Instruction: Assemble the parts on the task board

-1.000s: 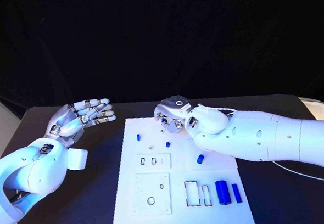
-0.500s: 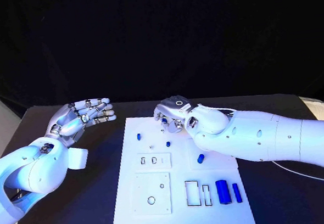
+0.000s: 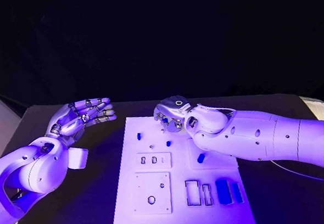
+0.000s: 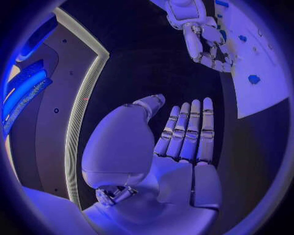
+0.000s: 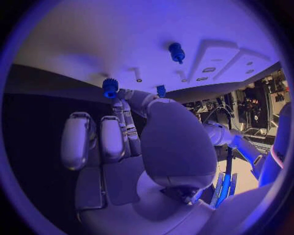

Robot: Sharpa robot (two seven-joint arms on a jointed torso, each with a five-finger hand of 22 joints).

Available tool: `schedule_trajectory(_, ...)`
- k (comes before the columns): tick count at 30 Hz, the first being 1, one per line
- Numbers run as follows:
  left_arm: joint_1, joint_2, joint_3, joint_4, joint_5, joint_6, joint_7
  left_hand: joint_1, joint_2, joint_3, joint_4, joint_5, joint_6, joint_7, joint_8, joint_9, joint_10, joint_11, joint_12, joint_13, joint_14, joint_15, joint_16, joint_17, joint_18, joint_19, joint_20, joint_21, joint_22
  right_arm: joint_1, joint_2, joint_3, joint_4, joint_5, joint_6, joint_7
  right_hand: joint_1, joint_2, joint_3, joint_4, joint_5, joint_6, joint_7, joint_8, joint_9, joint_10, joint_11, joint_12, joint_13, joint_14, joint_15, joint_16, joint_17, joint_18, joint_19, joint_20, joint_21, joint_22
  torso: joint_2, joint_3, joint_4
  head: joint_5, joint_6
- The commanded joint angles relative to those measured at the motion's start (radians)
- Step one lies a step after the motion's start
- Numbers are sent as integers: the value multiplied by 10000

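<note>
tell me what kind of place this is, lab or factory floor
Likely a robotics lab or demo stand: a black table with a white task board, small blue parts, black backdrop and coloured stage-style light.

No readable writing anywhere here. The task board [image 3: 223,215] carries no legible label. Nothing can be read on either arm.

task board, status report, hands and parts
Left hand open, off the task board. Right hand over far edge, fingers pinching a small blue gear. Nothing in the way.
</note>
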Motion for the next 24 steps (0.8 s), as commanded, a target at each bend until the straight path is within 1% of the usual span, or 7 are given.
schedule_trajectory(1, 7, 17, 10, 21, -35, 183, 20, -16, 79, -19, -66, -43, -99, 563, -17, 12, -91, 2, 13, -8, -24, 50, -53, -10, 57, -56, 44, -33, -9, -10, 12, -8, -55, 1, 142, 133, -119, -32, 55, 14, 23, -61, 7, -42, 9, -102, 22, -31, -16, 87, 29, 34, 2, -120, 26, 55, 50, 4, 3, -4, -5, 17, -15)
schedule_trajectory(10, 7, 16, 11, 18, -37, 197, 1, -15, 81, -21, -71, -43, -106, 565, -16, 14, -100, 4, 11, -9, -18, 52, -84, -22, 59, -46, 47, -56, -29, -11, -8, -17, -56, 10, 138, 195, -146, -48, 89, -6, 0, -113, 21, -71, 18, -202, 46, -33, -38, 76, 50, 26, -22, -114, 8, 75, 32, -13, 1, -8, -9, 21, -30)
schedule_trajectory(17, 7, 25, 11, 14, -38, 203, -5, -17, 81, -24, -72, -44, -110, 566, -17, 14, -105, 6, 9, -10, -17, 54, -95, -27, 59, -44, 48, -63, -35, -15, -50, -20, 50, 11, -35, 258, -233, -113, 108, -12, -52, -179, 42, -104, 37, -359, 84, -33, -78, 60, 82, 16, -46, -103, -22, 108, -2, -48, -7, -11, -5, 18, -26)
schedule_trajectory(20, 6, 22, 11, 12, -39, 203, -5, -17, 81, -24, -72, -44, -110, 566, -17, 14, -105, 6, 9, -10, -17, 54, -95, -27, 59, -44, 48, -63, -35, -20, -87, -21, 126, 12, -201, 292, -307, -177, 114, -8, -78, -238, 58, -133, 49, -509, 115, -41, -118, 46, 109, 2, -79, -92, -50, 133, -44, -93, -5, -9, -2, 29, -24)
schedule_trajectory(22, 6, 21, 11, 11, -39, 201, -6, -17, 81, -24, -72, -44, -110, 566, -17, 14, -105, 6, 9, -10, -17, 54, -95, -27, 59, -44, 48, -63, -35, -25, -134, -21, 201, 35, -383, 340, -435, -290, 116, 23, -134, -333, 90, -178, 61, -850, 179, -48, -211, 1, 166, -73, -219, -55, -128, 179, -193, -268, -4, -9, 1, 29, -21)
schedule_trajectory(24, 6, 21, 11, 8, -39, 200, -8, -17, 81, -24, -72, -44, -110, 566, -17, 14, -105, 6, 9, -10, -17, 54, -95, -27, 59, -44, 48, -63, -35, -29, -190, -21, 287, 80, -584, 400, -599, -446, 34, 77, -280, -485, 109, -257, 61, -1297, 252, -36, -342, -115, 233, -290, -599, 46, -323, 236, -606, -766, -7, -9, 3, 33, -15)
